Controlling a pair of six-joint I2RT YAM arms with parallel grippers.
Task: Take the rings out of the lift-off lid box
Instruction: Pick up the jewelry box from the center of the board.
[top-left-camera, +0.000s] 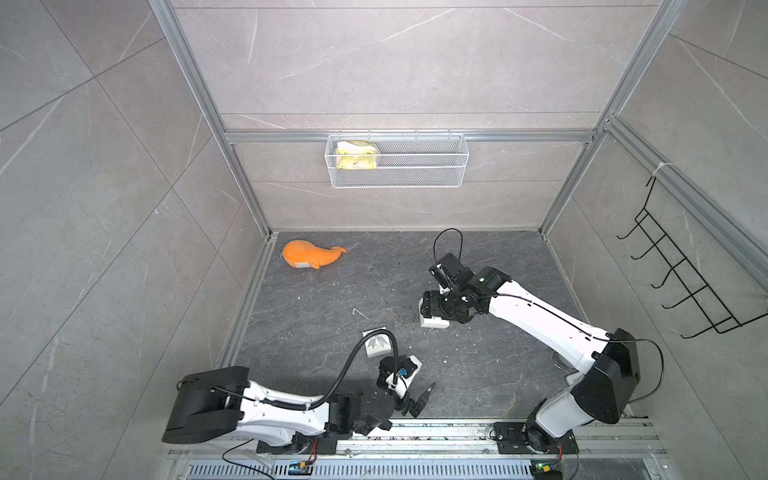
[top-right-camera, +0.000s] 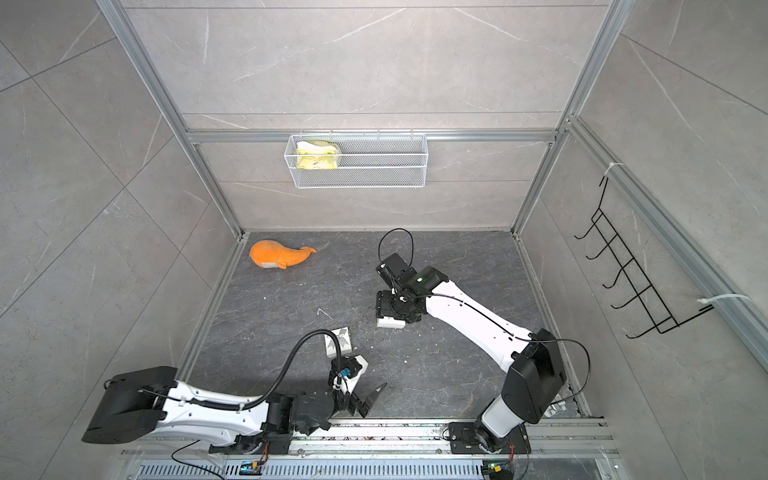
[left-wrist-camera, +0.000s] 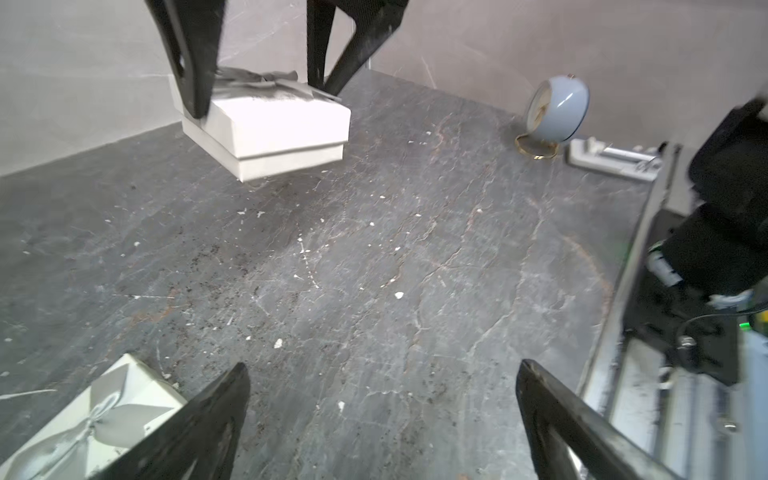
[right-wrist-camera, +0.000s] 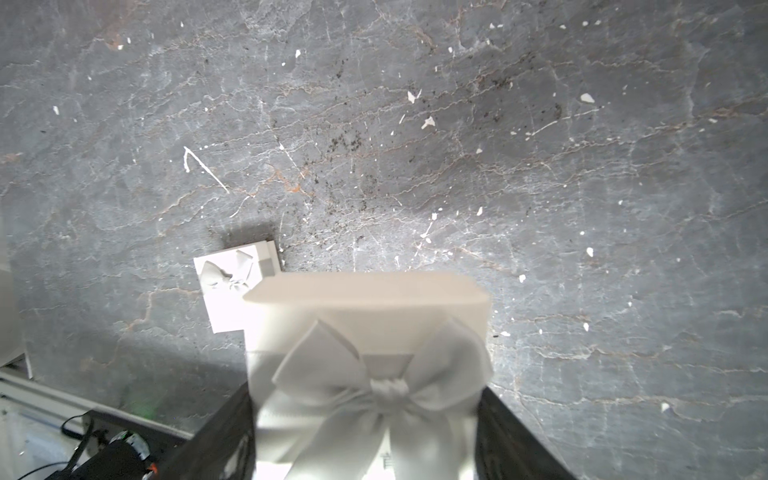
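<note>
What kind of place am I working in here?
Probably a mock bathroom test cell: tiled walls in aluminium framing, a wire basket holding a sponge, a black hook rack.

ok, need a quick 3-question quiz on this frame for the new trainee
1. True or false: the left claw holds a box.
2. What does the right claw grip? A) a white box B) a mug C) a spoon
3. Fill in: the right wrist view shows ___ white boxes.

Key:
1. False. The left claw is open and empty.
2. A. The fingers clamp the box on both sides.
3. Two: the held one and another box on the table. Both have lids on, and no rings show.
</note>
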